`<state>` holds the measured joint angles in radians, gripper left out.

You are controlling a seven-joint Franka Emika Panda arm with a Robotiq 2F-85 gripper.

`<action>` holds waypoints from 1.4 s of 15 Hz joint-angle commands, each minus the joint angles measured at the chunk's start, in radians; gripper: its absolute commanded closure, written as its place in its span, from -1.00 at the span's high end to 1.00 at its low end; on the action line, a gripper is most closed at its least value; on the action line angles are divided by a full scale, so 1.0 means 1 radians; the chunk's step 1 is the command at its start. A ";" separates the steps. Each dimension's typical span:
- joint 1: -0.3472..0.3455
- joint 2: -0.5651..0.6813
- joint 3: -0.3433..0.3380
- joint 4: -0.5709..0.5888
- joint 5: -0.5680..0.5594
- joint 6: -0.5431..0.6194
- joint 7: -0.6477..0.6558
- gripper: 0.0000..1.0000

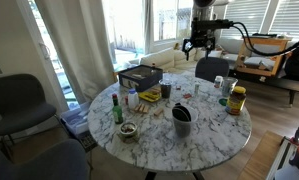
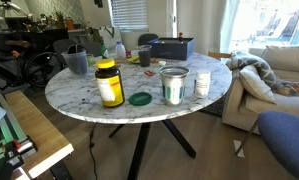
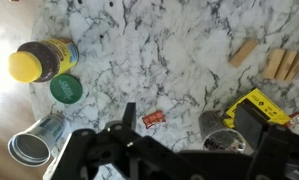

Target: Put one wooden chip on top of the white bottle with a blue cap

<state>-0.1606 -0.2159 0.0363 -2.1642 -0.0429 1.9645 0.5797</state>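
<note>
- End effector (image 1: 196, 44) hung above the marble surface (image 3: 159, 40), jaws apart, holding nothing.
- Wooden chips (image 3: 280, 65) lay loose on the surface, well apart from a yellow-lidded amber jar (image 3: 39, 63) and a green lid (image 3: 66, 89).
- White bottle (image 1: 221, 86) stood near that jar.

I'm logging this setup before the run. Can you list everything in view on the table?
table: one, white marble, round
jar: one, brown with yellow lid, near the table edge
loose lid: one, green, beside the jar
can: one, silver, beside the loose lid
wooden chips: several, tan, on the marble in the wrist view
box: one, dark, on the table
bottle: one, green, upright on the table
gripper: one, black, open, above the table
</note>
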 commanded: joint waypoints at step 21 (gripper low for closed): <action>0.165 0.380 0.028 -0.001 0.093 0.556 0.456 1.00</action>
<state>-0.0451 0.0382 0.0732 -2.1906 0.0862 2.4351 0.9363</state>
